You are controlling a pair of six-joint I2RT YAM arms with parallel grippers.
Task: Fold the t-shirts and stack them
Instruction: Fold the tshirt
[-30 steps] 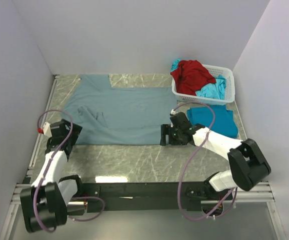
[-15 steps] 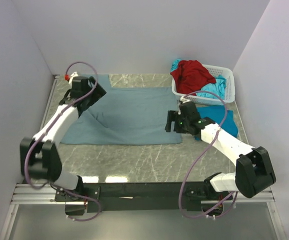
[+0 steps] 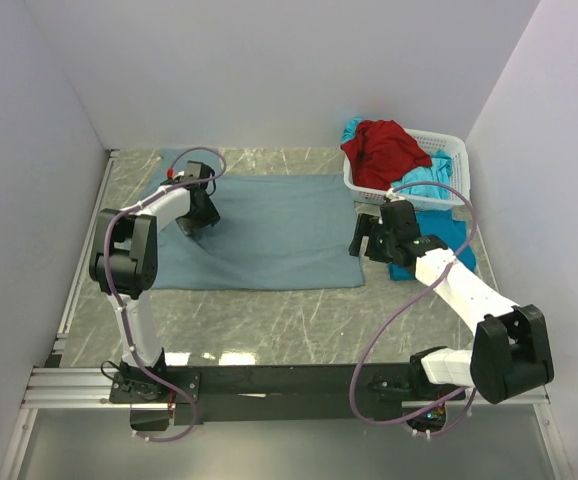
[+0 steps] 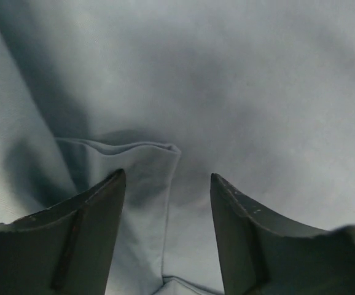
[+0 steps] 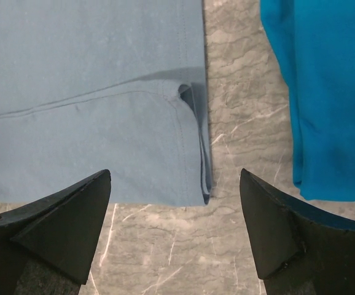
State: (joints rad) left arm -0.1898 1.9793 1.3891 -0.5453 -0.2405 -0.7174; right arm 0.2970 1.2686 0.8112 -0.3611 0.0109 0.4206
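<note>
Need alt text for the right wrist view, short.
The open right end effector hovers over a corner of the spread grey-blue t-shirt, its dark jaws wide apart and holding nothing. A strip of bare marble table separates that shirt from a turquoise t-shirt at the right edge.

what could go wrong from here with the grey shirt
The left gripper straddles a doubled hem on the grey shirt; closing there might catch only one layer and skew the fold. The right gripper hangs open over the shirt's edge, with the turquoise shirt nearby; it might snag that.
</note>
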